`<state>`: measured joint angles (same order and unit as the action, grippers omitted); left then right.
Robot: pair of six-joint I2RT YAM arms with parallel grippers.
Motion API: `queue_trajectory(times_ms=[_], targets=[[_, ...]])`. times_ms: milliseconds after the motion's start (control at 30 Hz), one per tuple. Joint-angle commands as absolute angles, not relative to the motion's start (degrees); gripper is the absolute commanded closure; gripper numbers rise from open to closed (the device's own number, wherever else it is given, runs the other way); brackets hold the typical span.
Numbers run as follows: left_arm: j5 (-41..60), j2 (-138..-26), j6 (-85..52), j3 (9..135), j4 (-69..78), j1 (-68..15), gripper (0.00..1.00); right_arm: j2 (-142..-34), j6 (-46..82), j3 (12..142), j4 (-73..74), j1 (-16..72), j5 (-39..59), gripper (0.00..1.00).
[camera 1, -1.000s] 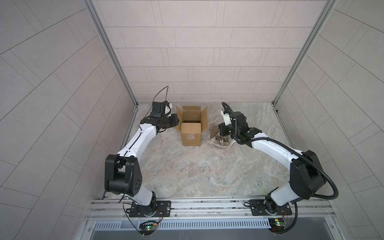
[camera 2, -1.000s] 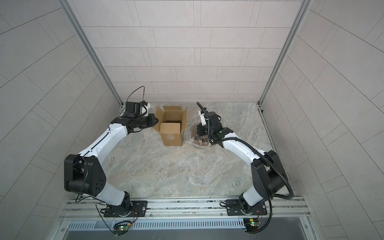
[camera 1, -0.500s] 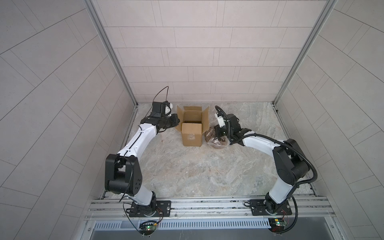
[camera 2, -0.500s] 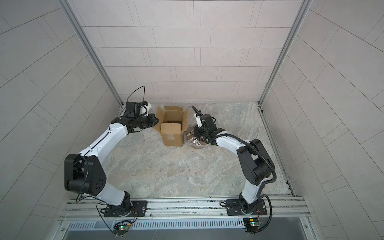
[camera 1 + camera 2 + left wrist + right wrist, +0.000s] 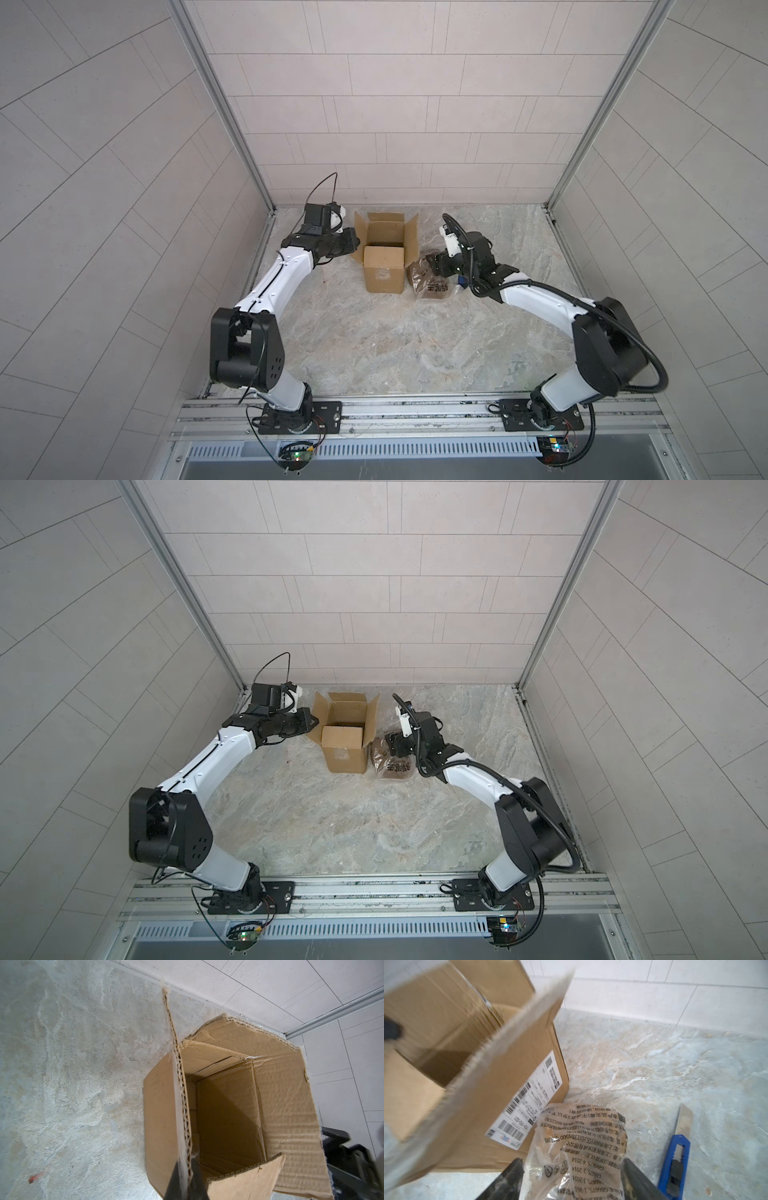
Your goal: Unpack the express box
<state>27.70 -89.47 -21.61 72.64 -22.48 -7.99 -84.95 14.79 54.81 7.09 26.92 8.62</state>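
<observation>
Cardboard first: the express box point(image 5: 384, 266) stands at the back middle of the table point(image 5: 374, 353), flaps up. Through the left wrist camera its inside looks empty. My left gripper point(image 5: 184, 1182) is pinched tight on the edge of the left flap point(image 5: 178, 1084). Just beside the box's right wall lies the printed bag point(image 5: 581, 1138), with my right gripper point(image 5: 572, 1164) closed on it, holding it. A blue knife point(image 5: 675, 1159) lies near. I judge the contents are out; next, lift the right arm clear and release the flap.
</observation>
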Motion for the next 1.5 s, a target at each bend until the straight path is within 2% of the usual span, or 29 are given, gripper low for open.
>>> queue_trajectory(times_ms=[0,67,167,233,400,567,767,967,1100,1467], targets=[[28.8,-90.0,-21.2,73.4,-23.0,-7.9,0.81,-76.3,14.8,50.7,6.0,26.6,2.2,0.16],[28.7,-89.7,-21.2,73.4,-23.0,-7.9,0.65,-69.6,14.7,45.9,5.0,26.6,-2.2,0.11],[27.9,-89.0,-21.0,73.3,-23.3,-7.9,0.18,-59.1,13.6,38.3,3.7,26.4,-10.2,0.03],[27.2,-88.3,-20.8,73.3,-23.3,-8.0,0.00,-52.5,12.7,33.6,2.6,26.2,-16.7,0.01],[25.1,-85.2,-21.0,73.0,-22.5,-8.0,0.00,-41.5,5.8,25.4,4.7,25.5,-30.8,0.01],[21.9,-79.5,-21.2,70.3,-19.7,-8.0,0.00,-45.7,-2.0,17.1,21.9,22.7,-34.4,0.01],[15.1,-70.2,-20.7,65.8,-17.2,-8.0,0.00,-69.4,-3.0,11.1,52.9,14.5,-30.8,0.01],[6.4,-56.6,-20.2,53.5,-11.2,-8.0,0.00,-95.4,-3.2,10.8,81.7,10.5,-22.3,0.01],[0.3,-47.8,-20.8,46.1,-9.6,-8.2,0.00,-90.7,-3.1,17.8,61.9,9.5,-19.5,0.01],[-9.9,-34.1,-25.6,29.4,-6.1,-8.2,0.00,-91.5,-1.1,19.6,59.6,8.4,-20.4,0.01]])
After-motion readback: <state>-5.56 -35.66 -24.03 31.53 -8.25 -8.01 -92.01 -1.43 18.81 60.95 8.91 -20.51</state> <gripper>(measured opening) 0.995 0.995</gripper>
